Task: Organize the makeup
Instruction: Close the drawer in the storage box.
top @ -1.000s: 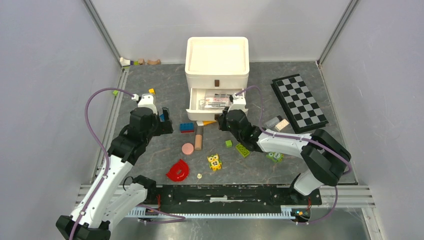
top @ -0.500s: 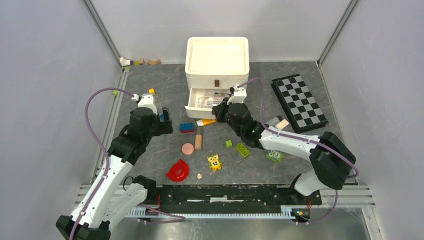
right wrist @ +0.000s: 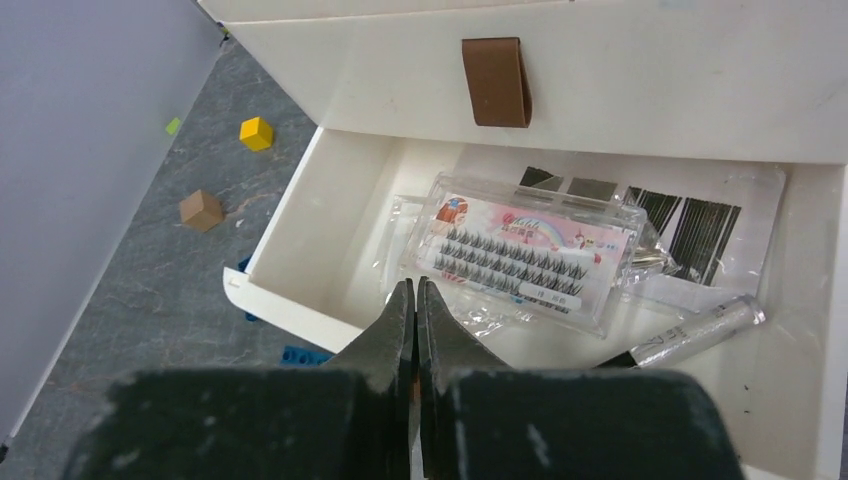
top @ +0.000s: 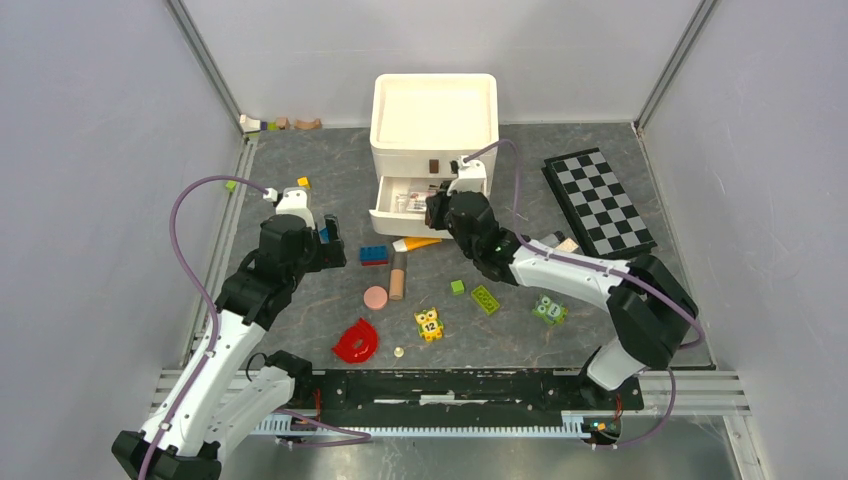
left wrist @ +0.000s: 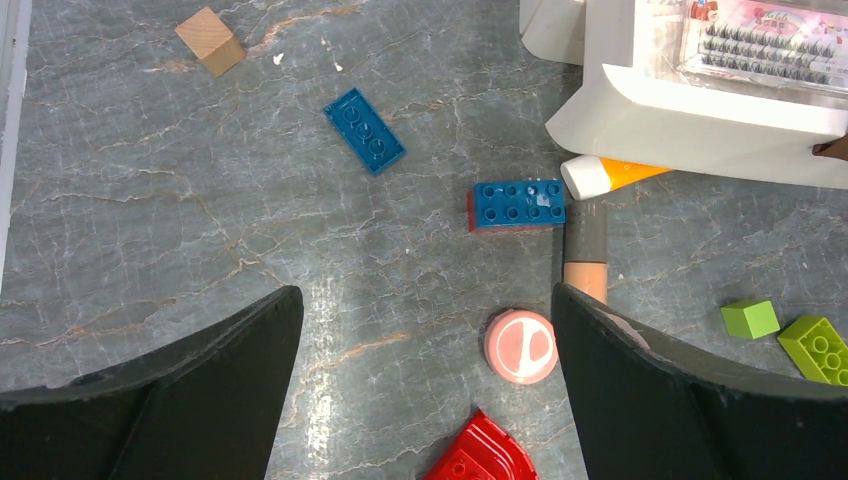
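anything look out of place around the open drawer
The orange tube with white cap lies askew right by the open white drawer, while the beige stick and round pink disc sit loose among toy bricks.

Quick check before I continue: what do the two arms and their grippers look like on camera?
The left arm and right arm both have white link shells with black joint housings. A mauve cable loops free along each one to a small white module at the wrist. The left gripper and right gripper have matte black, tapering fingers. No markings are visible.
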`<state>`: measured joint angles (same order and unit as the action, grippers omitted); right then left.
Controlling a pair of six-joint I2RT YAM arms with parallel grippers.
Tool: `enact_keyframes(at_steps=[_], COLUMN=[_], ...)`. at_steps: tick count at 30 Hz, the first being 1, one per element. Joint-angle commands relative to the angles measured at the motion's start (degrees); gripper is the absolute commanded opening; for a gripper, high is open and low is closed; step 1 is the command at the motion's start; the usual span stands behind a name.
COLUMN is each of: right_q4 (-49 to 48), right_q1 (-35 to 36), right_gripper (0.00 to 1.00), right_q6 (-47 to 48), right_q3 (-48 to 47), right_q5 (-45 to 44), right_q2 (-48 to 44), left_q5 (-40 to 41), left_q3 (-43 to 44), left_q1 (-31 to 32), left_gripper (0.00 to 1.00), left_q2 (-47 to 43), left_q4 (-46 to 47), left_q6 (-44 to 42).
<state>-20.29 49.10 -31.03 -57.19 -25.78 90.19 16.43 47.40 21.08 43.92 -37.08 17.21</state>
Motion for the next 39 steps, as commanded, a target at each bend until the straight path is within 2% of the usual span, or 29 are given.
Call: enact_keyframes(at_steps=[1, 20, 25, 35, 39], right_q4=[-2.1, -5.2, -5.0, -4.8, -4.5], right_q1=[-1.7, -4.9, -5.4, -5.3, -5.2], right_gripper=[0.00, 0.00, 0.00, 0.00, 0.00], right_q6=[4.6, 18.4, 18.7, 15.4, 13.6], right_q3=[-5.5, -11.9, -13.4, -6.2, -4.1], right_q5=[-1.8, -1.4, 1.2, 13.4, 14.1], right_q2=[2.2, 8.1, 8.7, 4.0, 3.1], left_q5=[0.0, 0.1, 0.3, 0.1, 0.2], left_q3=[-0.2, -0.1, -0.1, -0.1, -0.1], left_q1=[-0.3, -0.3, -0.3, -0.3, -0.3], left_gripper=[1.00, 1.00, 1.00, 1.00, 1.00], left_q2=[0.1, 0.7, 0.6, 0.9, 0.8], left_q4=[2.6, 2.7, 2.6, 2.6, 2.6], left_q6=[-1.1, -1.2, -1.2, -1.3, -1.3])
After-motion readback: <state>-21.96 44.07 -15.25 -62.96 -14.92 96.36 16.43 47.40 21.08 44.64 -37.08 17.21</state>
